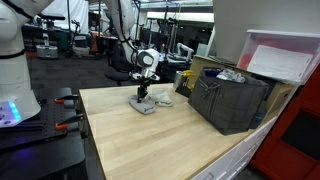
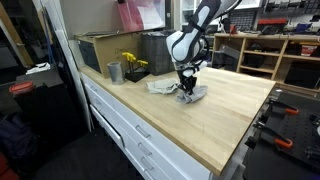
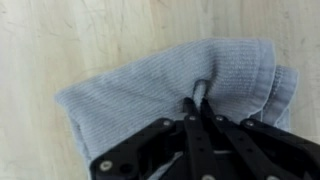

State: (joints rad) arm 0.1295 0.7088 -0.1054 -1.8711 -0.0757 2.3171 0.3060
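Pincer [image 3: 198,104] is pressed together on a raised fold of the grey cloth [image 3: 150,85], which lies on the wooden worktop [image 3: 60,40]. Its black body hides the cloth's near edge. In an exterior view, a pale crumpled thing [image 1: 163,98] lies just beside the cloth, too small to identify. A dark crate [image 1: 232,100] stands farther off.
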